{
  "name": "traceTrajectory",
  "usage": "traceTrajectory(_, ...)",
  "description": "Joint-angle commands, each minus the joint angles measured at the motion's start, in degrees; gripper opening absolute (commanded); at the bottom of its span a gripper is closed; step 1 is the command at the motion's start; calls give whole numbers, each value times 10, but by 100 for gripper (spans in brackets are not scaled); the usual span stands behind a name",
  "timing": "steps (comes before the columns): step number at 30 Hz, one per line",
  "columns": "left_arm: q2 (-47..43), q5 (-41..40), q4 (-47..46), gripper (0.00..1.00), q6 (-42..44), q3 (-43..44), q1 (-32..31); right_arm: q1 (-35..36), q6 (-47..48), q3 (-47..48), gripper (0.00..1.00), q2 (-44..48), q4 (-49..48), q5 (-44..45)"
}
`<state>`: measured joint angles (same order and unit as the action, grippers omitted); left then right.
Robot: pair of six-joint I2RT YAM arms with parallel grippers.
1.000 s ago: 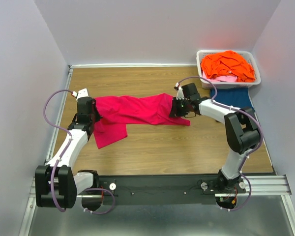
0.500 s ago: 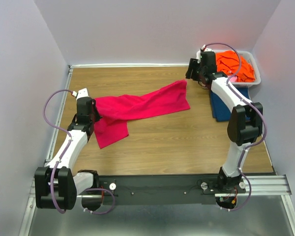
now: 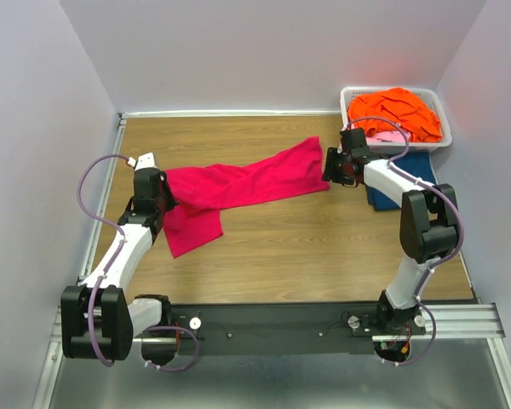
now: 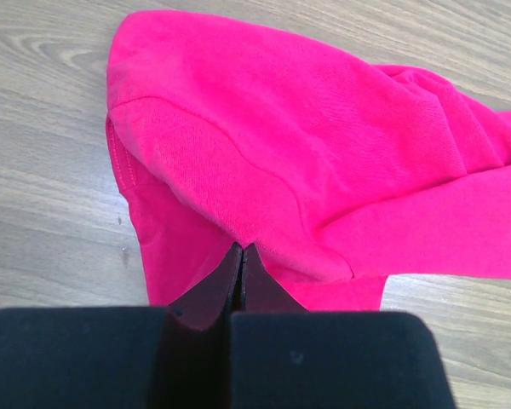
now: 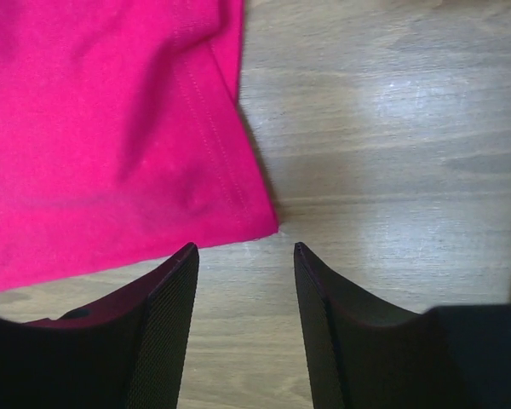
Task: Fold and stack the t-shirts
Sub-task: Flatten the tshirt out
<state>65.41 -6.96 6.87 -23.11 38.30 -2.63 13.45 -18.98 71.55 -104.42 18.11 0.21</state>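
- The left pincer (image 4: 241,252) is clenching on the magenta t-shirt (image 3: 238,183), pinching a ridge of cloth between its closed tips (the wrist view is showing this most clearly).
- The magenta t-shirt is lying loosely spread on the counter (image 3: 281,247). One flap is pointing toward the near-left, and a long band is stretching right and slightly toward the far side.
- The right pincer (image 5: 243,249) is hanging released just beside the shirt's hemmed right corner. Its jaws are standing apart with only bare counter between them, and the cloth is lying just ahead of the tips.
- A dark blue t-shirt (image 3: 417,166) is lying flat on the counter by the right wall, partly hidden behind the right arm (image 3: 426,226). It is looking folded, though I cannot be sure.
- Just beyond it, a white basket (image 3: 351,92) is holding an orange t-shirt (image 3: 396,112) heaped over a pale pink t-shirt (image 3: 395,135).
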Motion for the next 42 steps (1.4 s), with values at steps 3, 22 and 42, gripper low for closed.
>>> traceTrajectory(3, -4, 5, -12, 0, 8, 1, 1, 2, -29, 11, 52, -34, -1, 29)
traceTrajectory(22, -19, 5, -11, 0, 10, -1, 0, 42, -40, -6, 45, -99, 3, 159)
traceTrajectory(42, 43, -19, 13, 0, 5, 159, 1, 43, 10, 101, 1, -32, 55, 198)
